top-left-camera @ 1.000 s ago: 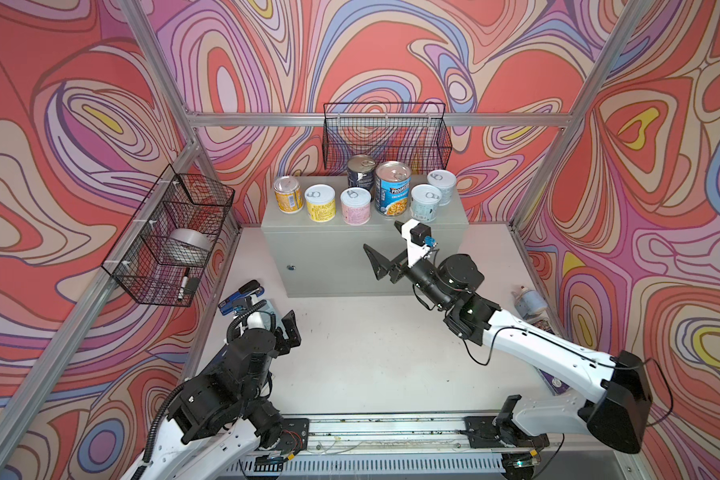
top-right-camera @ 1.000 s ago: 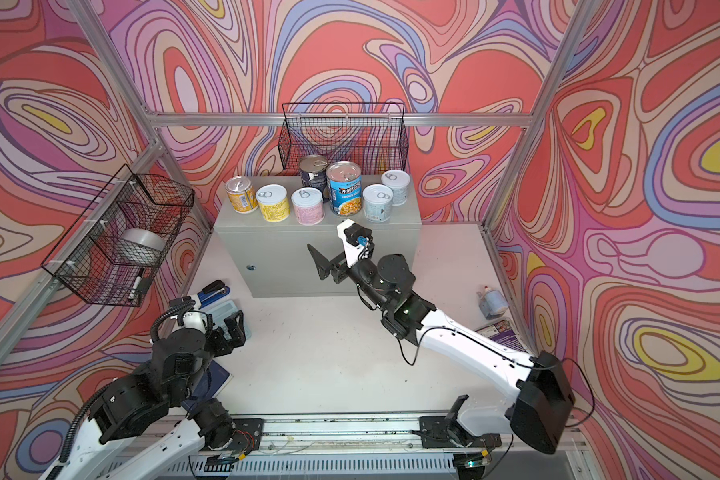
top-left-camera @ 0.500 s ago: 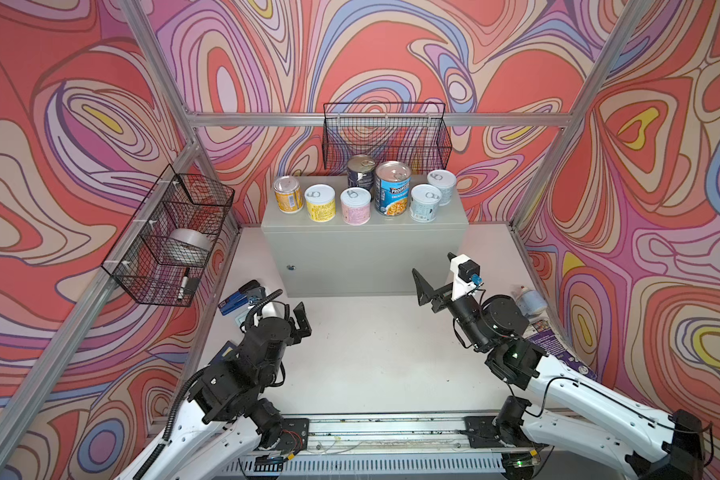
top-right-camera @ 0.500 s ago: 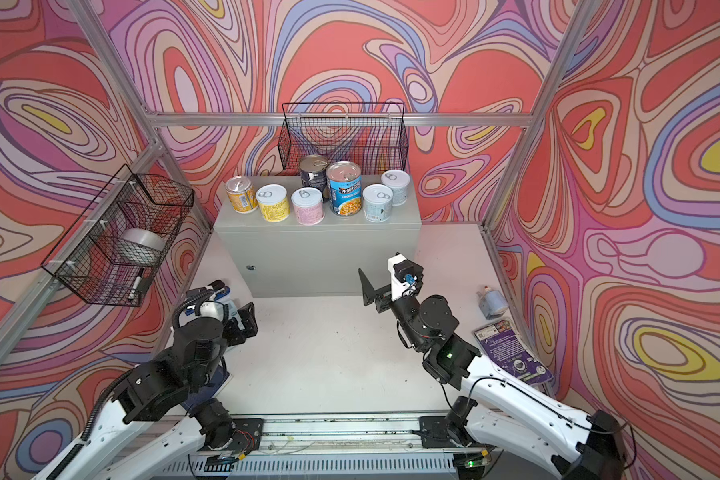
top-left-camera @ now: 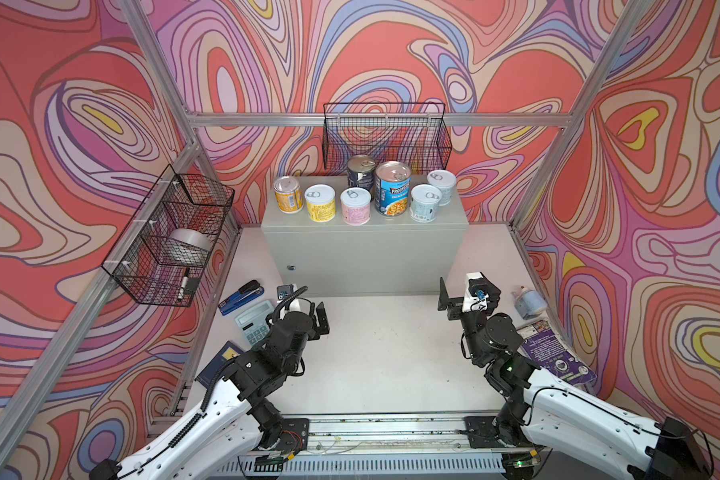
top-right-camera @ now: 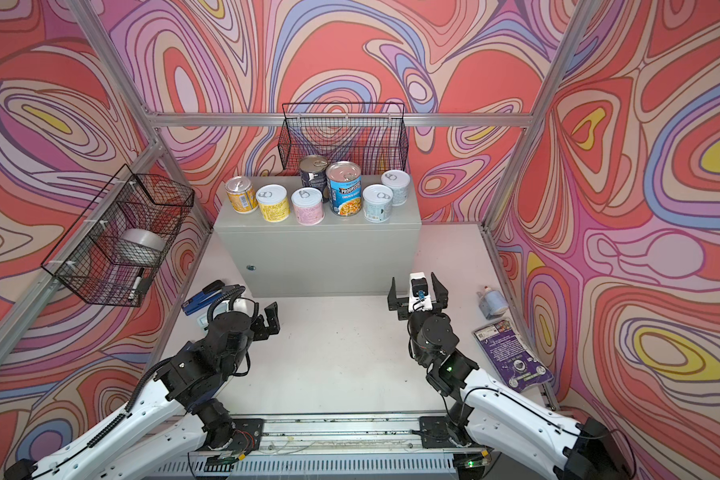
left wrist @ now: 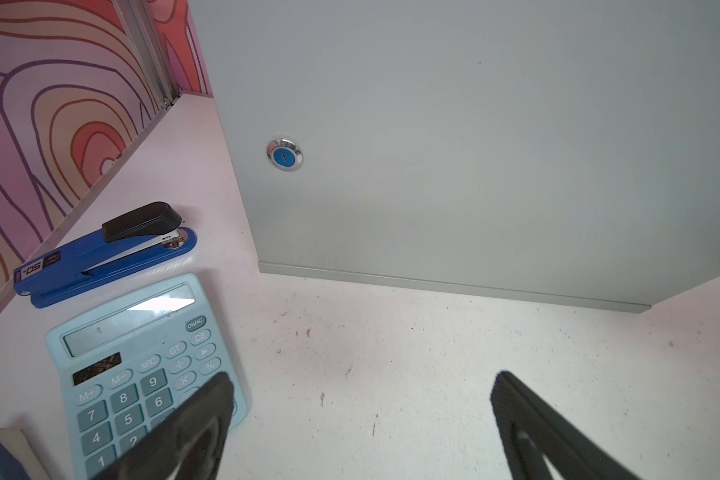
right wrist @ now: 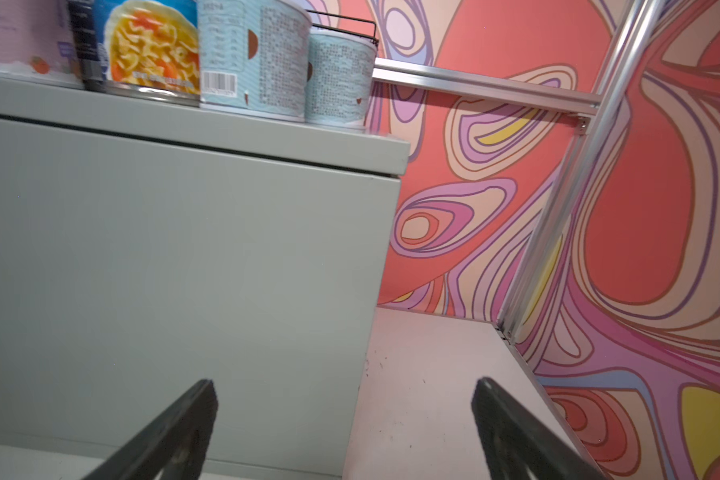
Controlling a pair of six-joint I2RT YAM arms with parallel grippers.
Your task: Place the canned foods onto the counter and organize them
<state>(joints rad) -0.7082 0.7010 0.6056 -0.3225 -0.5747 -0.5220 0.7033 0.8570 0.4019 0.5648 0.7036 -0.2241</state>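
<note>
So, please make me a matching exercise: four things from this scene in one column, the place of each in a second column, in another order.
1. Progresso can
2. silver tape roll
3. blue stapler
4. pale blue bottle

A. on the table, beside the calculator
B. on top of the counter
C. next to the purple card
D. inside the side wire basket

Pairs: 1-B, 2-D, 3-A, 4-C

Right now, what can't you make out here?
- Tall dark navy tin: label mostly hidden behind the tall blue Progresso tin, both top views.
- Small marker in the black wire side basket: too small, behind mesh, top views.
- Pale blue calculator: lower keys covered by the left tool, left wrist view.
- Short pink tin: blurred, cut by frame edge, right wrist view.
</note>
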